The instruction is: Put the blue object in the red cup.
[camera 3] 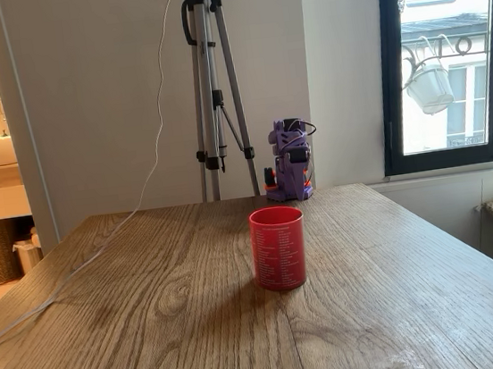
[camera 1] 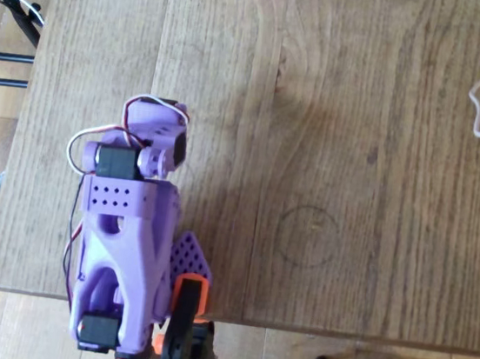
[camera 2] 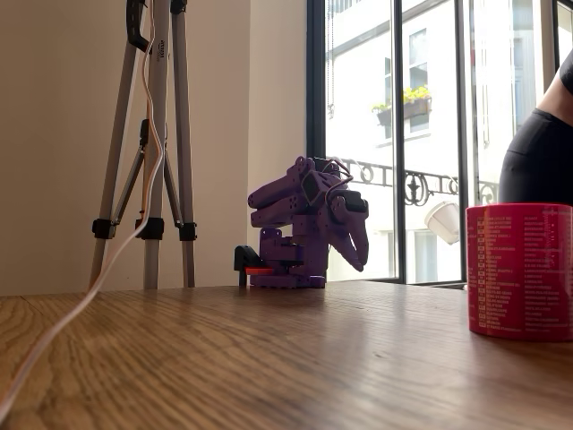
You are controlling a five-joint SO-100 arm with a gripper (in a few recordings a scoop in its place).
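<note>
Red cup [camera 3: 278,247], purple arm [camera 1: 124,235]

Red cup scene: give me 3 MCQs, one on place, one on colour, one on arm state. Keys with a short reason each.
1. Where does the red cup stand in a fixed view?
A. On the wooden table, upright, apart from the arm
B. On the floor by the tripod
C. Tipped over against the arm's base

2. What colour is the arm's body?
A. White
B. Purple
C. Green

3. How is the arm posed?
A. Stretched out over the cup
B. Folded back on itself above its base at the table edge
C. Lying flat along the table

Key: 1 A, the cup stands upright mid-table with bare wood between it and the arm. 2 B, its printed parts are purple in all views. 3 B, the overhead view shows it bunched over its base, gripper hanging downward in a fixed view.
</note>
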